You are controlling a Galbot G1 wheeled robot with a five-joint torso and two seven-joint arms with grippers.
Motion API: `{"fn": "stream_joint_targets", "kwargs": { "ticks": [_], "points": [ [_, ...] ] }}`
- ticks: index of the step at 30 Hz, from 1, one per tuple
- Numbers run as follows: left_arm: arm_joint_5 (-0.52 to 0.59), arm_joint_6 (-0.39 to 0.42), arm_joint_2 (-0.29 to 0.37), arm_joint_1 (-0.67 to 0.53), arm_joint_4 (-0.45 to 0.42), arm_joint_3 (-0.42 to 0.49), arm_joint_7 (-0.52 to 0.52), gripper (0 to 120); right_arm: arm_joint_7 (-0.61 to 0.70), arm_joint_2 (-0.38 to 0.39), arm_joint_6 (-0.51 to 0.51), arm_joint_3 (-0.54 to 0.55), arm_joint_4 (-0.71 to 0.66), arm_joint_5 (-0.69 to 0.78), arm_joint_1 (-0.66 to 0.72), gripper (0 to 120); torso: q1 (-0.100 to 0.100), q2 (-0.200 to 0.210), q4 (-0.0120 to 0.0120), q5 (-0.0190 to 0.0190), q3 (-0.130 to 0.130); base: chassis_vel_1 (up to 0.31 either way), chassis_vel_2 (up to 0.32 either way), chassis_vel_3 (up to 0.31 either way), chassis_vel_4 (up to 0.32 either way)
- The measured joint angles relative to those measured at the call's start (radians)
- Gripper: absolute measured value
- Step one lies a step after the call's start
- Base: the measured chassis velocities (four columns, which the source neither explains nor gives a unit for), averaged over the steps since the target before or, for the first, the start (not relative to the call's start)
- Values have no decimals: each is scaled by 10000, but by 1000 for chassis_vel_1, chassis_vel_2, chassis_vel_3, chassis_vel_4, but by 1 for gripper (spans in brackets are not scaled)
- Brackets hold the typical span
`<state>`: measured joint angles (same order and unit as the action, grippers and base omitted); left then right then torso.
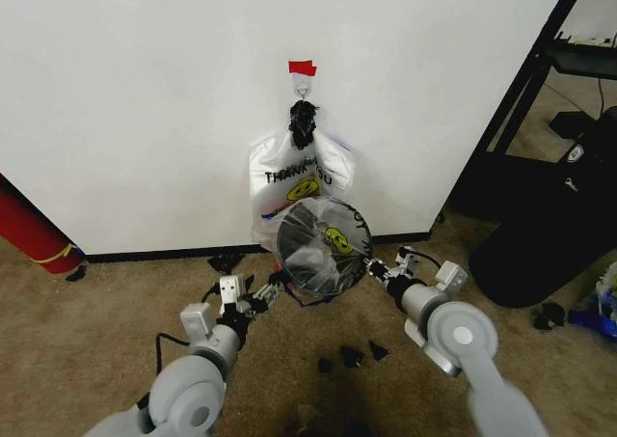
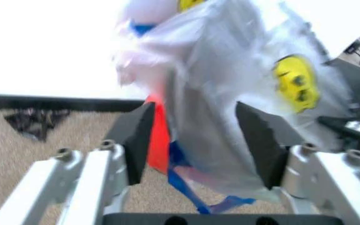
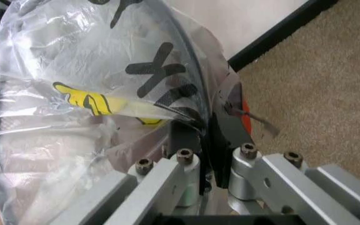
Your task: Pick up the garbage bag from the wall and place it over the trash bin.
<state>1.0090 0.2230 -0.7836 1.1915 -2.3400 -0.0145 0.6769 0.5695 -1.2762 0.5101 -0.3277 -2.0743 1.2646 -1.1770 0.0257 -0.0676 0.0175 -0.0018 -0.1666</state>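
1. Head cam: garbage bag [image 1: 328,239] is draped over the trash bin [image 1: 321,278], right below the wall [image 1: 145,90] hook
2. Left gripper [image 2: 196,140] has its pads spread wide around bag plastic, not squeezing
3. Right gripper [image 3: 208,154] is pinched tight on the bag at the bin rim

Two plastic bags: one "THANK YOU" bag [image 1: 289,172] hanging on the hook, one garbage bag [image 1: 333,234] over one trash bin [image 1: 320,263]. Two grippers.

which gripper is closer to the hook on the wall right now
Neither clearly. The left gripper and right gripper flank the trash bin, both well below the hook; the right looks slightly nearer.
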Motion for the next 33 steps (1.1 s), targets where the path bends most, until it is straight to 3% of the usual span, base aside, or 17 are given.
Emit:
{"fn": "stream_joint_targets", "kwargs": {
  "ticks": [4, 8, 12, 14, 17, 20, 26, 33],
  "points": [
    [831, 572, 442, -604, -813, 142, 106, 32, -134, -54, -102, 251, -20, -583, -36, 0, 0, 0, 2, -1, 0, 0, 0, 0, 0],
    [1429, 846, 590, -987, -1135, 281, 184, 22, -187, -55, -122, 426, -18, -712, 40, 0, 0, 0, -3, -1, 0, 0, 0, 0, 0],
    [3587, 1694, 645, -3001, -1116, 1069, 1070, 3, -169, -110, -136, 490, -17, -492, 82, 0, 0, 0, 0, 1, -1, 0, 0, 0, 0],
    [3791, 1772, 616, -3237, -1059, 1146, 1168, 1, -168, -118, -137, 492, -19, -496, 73, 0, 0, 0, 3, 0, -1, 0, 0, 0, 0],
    [4880, 2172, 334, -4653, -487, 1544, 1871, 0, -217, -215, -138, 604, -45, -856, -14, 0, 1, 0, 3, 0, -1, 0, 0, 0, 0],
    [5292, 2364, 136, -5559, 157, 2146, 2736, 0, -299, -232, -51, 633, -51, -941, -18, 0, 0, 0, -1, 1, -1, 0, 0, 0, 0],
    [6425, 2432, -251, -6535, 974, 3048, 4084, 0, -303, -244, -71, 623, 97, -1122, 0, 0, 1, 0, 1, 0, -1, 0, 0, 0, 0],
    [6717, 2504, -604, -7511, 1340, 4282, 4367, 0, -362, -389, -101, 683, 190, -1653, 11, 0, 1, 0, -1, 0, -1, 0, 0, 0, 0]
  ]
}}
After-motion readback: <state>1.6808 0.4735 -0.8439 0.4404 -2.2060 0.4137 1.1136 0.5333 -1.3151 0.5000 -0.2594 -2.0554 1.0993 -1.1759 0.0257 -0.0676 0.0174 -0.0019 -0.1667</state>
